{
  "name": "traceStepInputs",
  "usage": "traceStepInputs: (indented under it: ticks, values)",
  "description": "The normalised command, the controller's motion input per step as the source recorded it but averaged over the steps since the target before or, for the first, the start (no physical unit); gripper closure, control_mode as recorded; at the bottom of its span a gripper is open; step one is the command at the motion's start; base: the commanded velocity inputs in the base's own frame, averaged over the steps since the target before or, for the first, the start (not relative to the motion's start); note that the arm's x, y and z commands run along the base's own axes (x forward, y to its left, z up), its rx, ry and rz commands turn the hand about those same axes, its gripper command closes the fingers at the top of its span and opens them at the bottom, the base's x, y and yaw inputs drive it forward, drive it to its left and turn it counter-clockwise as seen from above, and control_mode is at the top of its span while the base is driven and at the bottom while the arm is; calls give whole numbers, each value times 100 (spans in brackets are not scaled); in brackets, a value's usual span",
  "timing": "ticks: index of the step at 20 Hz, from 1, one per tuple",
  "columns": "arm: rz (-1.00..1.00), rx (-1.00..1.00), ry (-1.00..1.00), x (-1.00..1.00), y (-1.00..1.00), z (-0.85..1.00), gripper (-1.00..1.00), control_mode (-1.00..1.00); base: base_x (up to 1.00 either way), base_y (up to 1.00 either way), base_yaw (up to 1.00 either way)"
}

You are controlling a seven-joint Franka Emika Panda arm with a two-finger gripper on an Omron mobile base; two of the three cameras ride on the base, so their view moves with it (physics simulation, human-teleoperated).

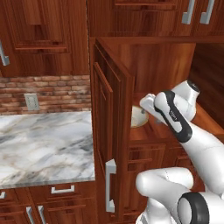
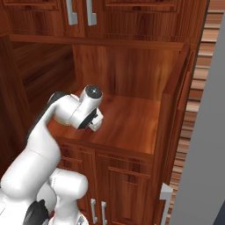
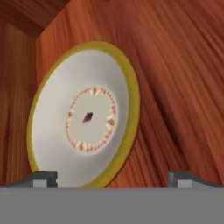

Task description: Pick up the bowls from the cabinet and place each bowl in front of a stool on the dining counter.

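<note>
Bowl (image 3: 85, 131) lies on the cabinet (image 1: 166, 65) shelf (image 2: 127, 123), just ahead of the gripper (image 3: 111, 177), whose jaws stand spread wide and empty. Best to descend straight, straddle the near rim, then pinch it squarely.

bowl (image 3: 83, 131): you see cream, olive-yellow rim, red-dotted ring, dark centre speck
cabinet (image 1: 111, 113): reddish-brown wood grain
worktop (image 1: 43, 146): grey-veined white marble
</note>
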Motion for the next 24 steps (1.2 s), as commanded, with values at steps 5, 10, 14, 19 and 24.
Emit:
traceStepInputs:
  ticks: [5, 10, 14, 19, 24]
  values:
    - [0, 0, 4, 23, 0, -39, -100, -100, 0, 0, 0]
    - [0, 0, 0, 23, 0, -38, -100, -100, 0, 0, 0]
    - [0, 0, 0, 37, 0, -24, -100, -100, 0, 0, 0]
    - [0, 0, 0, 41, 0, -16, -100, -100, 0, 0, 0]
    - [0, 0, 0, 32, 0, -15, -100, -100, 0, 0, 0]
